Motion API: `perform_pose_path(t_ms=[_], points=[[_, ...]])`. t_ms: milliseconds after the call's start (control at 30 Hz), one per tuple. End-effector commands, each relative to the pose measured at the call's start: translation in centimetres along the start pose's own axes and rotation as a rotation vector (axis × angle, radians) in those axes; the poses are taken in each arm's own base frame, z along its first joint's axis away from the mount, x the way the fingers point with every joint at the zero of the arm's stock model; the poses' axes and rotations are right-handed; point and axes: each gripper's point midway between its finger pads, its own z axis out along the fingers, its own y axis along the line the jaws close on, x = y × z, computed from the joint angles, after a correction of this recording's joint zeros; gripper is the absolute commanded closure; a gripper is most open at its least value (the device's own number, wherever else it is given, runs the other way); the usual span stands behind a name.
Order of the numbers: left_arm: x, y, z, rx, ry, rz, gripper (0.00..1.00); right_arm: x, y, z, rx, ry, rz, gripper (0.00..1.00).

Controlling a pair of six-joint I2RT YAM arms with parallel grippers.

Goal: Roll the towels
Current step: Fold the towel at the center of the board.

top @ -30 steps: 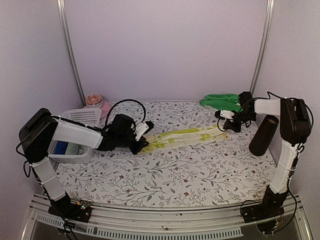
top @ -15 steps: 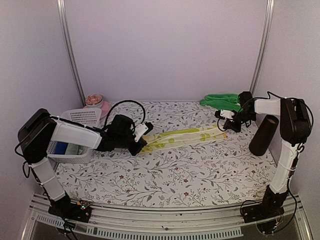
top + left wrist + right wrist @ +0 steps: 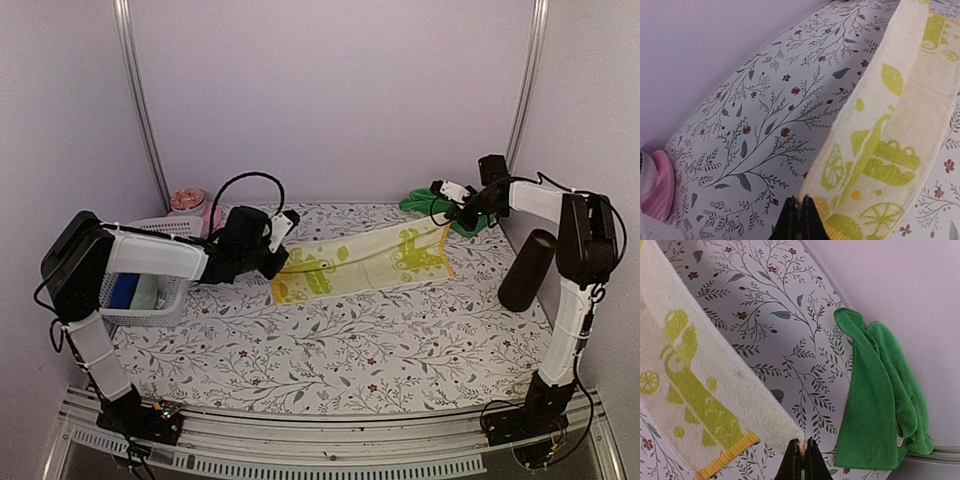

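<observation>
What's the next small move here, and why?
Probably lower both arms together to lay the yellow towel flat on the table. The left gripper and right gripper each pinch a corner, and it hangs spread between them, unrolled.

light: soft, even, purplish | shadows faint | wrist cams sharp

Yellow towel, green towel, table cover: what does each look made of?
Yellow towel: cotton-like terry with a matte, fine nubbly pile and a lime print, and it drapes softly.
Green towel: plush, likely microfibre, with a matte fuzzy nap and a stitched hem.
Table cover: a smooth flat sheet with a printed floral pattern. Whether it is cloth or vinyl, I cannot tell.
</observation>
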Motion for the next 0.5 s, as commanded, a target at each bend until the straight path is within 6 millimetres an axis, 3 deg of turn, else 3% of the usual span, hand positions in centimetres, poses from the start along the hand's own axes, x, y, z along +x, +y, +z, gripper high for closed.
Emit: perform_pose_path(t_ms=[0,267,333,467], points=[[-1.2,3.6,1.7,-0.117,-0.013,-0.016,1.00,-0.2,-3.3,2.1,0.102,0.003,0.070,0.98],[-2.4,7.0,4.5,-0.249,-0.030,-0.009,1.00,-1.0,-5.3,4.8,0.160,0.004,0.095,0.98],[-1.2,7.1,6.3,-0.271,0.006,0.009,1.00,-1.1,-5.5,5.5,0.178,0.013,0.097,0.98],[-1.3,7.8,7.9,-0.318,0.007,0.029,1.00,-1.1,-6.7,6.1,0.237,0.016,0.104,0.98]])
